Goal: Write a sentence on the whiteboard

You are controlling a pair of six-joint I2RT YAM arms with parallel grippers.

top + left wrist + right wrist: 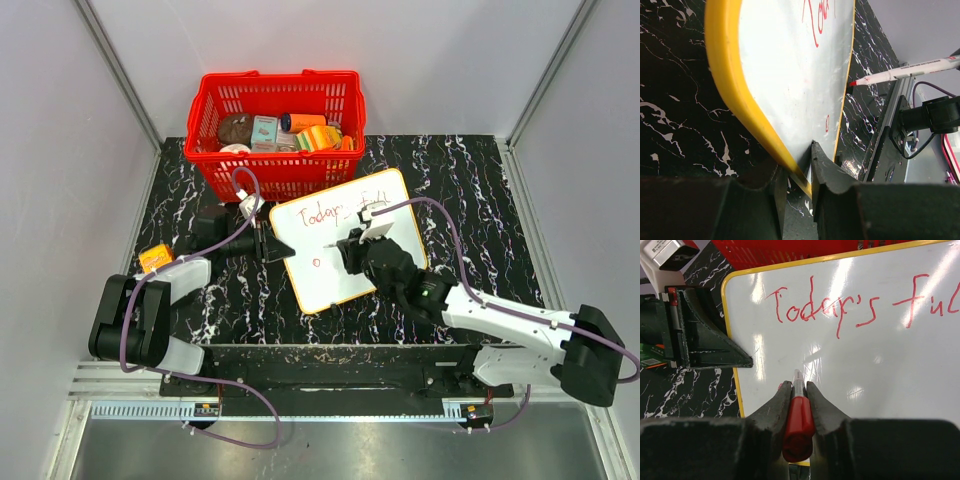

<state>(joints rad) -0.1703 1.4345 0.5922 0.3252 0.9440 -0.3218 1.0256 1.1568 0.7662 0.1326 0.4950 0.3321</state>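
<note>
Left end effector (272, 245) — red basket (272, 172) nearby

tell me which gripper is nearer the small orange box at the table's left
Left. The left gripper clamps the whiteboard's left edge, nearer the orange box; the right gripper holds a marker over the board's middle, farther.

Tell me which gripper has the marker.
The right gripper: it is shut on the marker, tip over the whiteboard. The left gripper clamps the whiteboard's yellow edge instead.
</note>
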